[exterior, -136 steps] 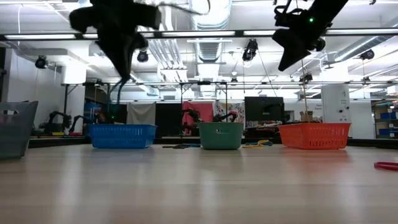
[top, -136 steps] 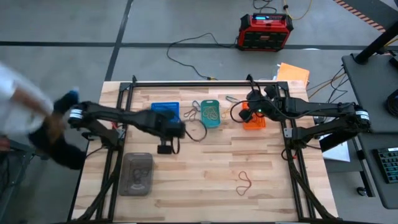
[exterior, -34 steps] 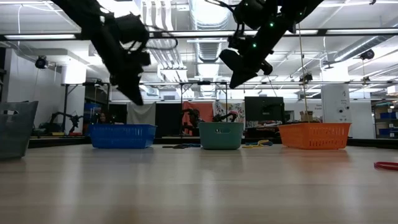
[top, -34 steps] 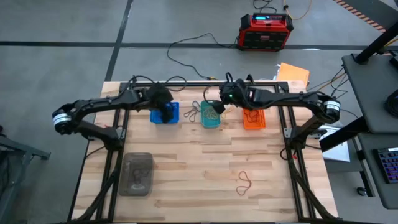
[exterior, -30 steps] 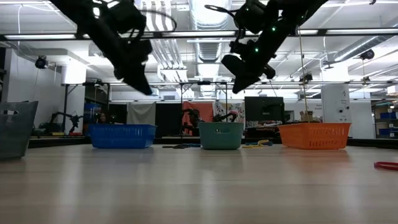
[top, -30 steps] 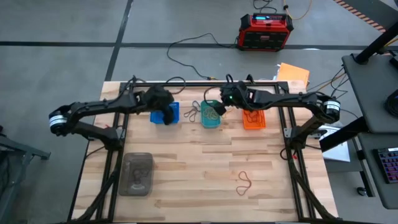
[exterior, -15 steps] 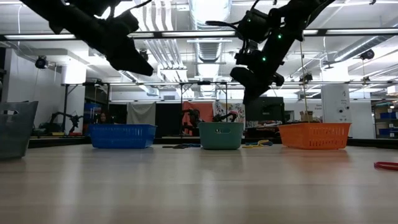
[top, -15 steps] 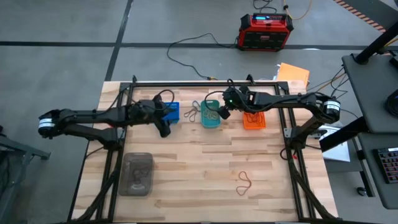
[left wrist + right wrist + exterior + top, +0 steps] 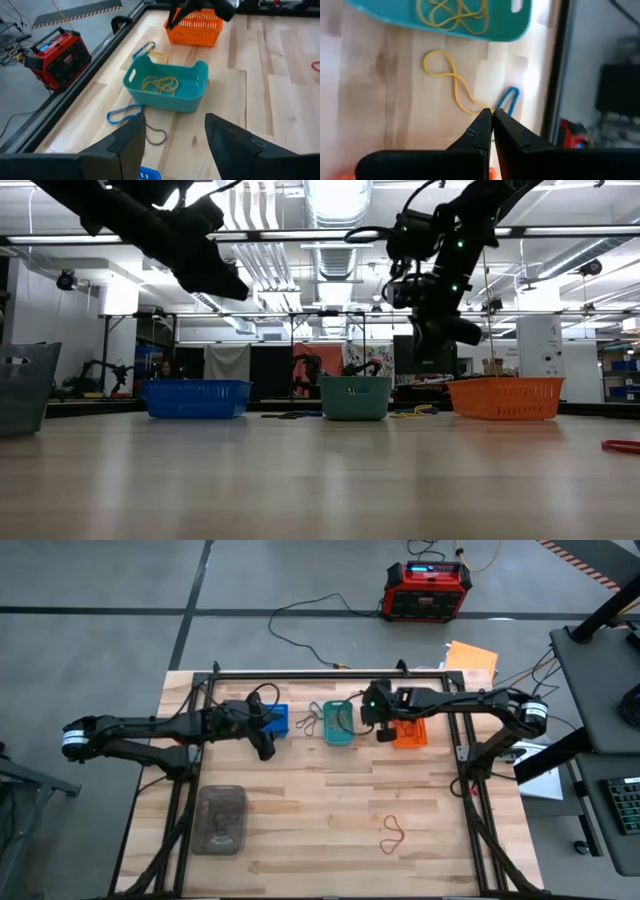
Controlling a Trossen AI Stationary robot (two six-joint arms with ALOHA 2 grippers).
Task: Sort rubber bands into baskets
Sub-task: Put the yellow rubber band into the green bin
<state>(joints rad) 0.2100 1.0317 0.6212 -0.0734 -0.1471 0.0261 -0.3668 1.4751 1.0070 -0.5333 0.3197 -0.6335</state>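
Three baskets stand in a row at the table's far side: blue [image 9: 270, 718], teal [image 9: 339, 723] and orange [image 9: 409, 732]. Yellow rubber bands [image 9: 160, 84] lie in the teal basket. Loose rubber bands lie flat on the wood: a blue one [image 9: 121, 114] and a grey one [image 9: 156, 135] between the blue and teal baskets, a yellow one [image 9: 451, 81] and a blue one [image 9: 507, 100] between the teal and orange baskets, and a red one [image 9: 392, 833] at the near right. My left gripper [image 9: 265, 746] hangs open just near of the blue basket. My right gripper [image 9: 383, 731] is shut and empty, in the air between the teal and orange baskets.
A clear grey container [image 9: 222, 818] stands at the near left. Black frame rails [image 9: 330, 672] run along the table's far edge and both sides. Bare wood lies in the middle of the table [image 9: 320, 790], nearer than the baskets.
My left gripper has drawn back from above the blue basket toward the table's near edge and stayed open. My right gripper has swung from over the teal basket toward the orange basket, turning as it went, and stayed shut.
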